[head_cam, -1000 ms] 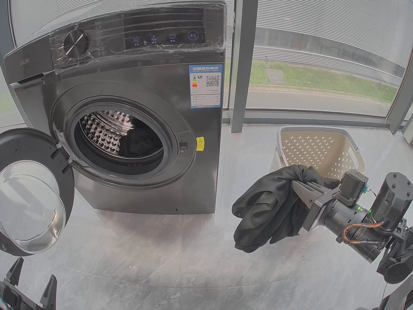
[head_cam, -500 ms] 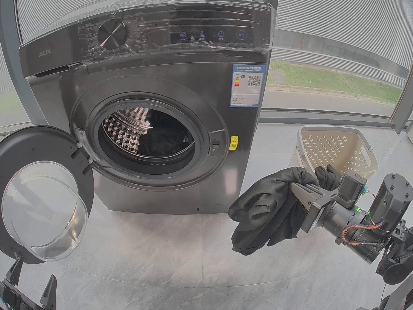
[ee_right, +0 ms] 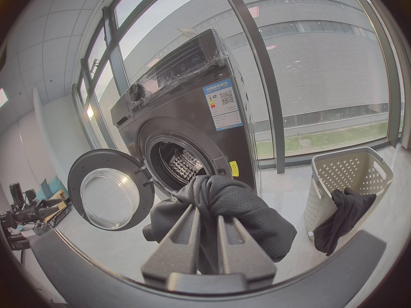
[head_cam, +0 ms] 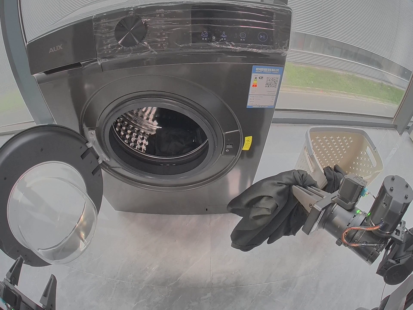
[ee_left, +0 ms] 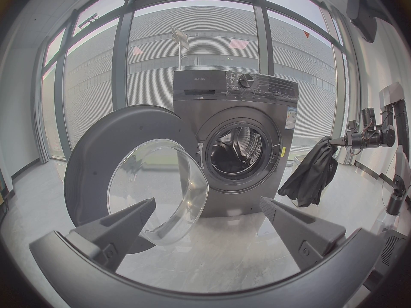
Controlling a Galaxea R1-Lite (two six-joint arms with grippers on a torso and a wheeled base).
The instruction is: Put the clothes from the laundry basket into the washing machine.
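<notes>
One black garment (head_cam: 262,207) is on its way. Your right gripper (head_cam: 301,192) has its fingers clenched on a bunched fold of it, and the rest hangs clear of the floor. It sits between the laundry basket (head_cam: 344,130) and the washing machine (head_cam: 180,82), nearer the basket.

By my reading you are in the carrying step: the piece is picked but not yet delivered. The door (head_cam: 47,186) stands swung wide on your left, and the drum opening (head_cam: 161,136) faces you unblocked. Something dark lies deep in the drum; I cannot tell whether it is cloth.

Your next move should bring the right arm across to your left and forward until the fingers pass the rim of the opening. Get the hanging part inside before you let go, since a trailing end could catch on the seal or droop out over the lip.

Your left gripper (head_cam: 35,271) sits low, near the bottom edge of the door, with its fingers spread and nothing between them. It is out of the path where it is.

A second dark garment (ee_right: 342,219) is draped over the basket's rim, so expect at least one more trip
</notes>
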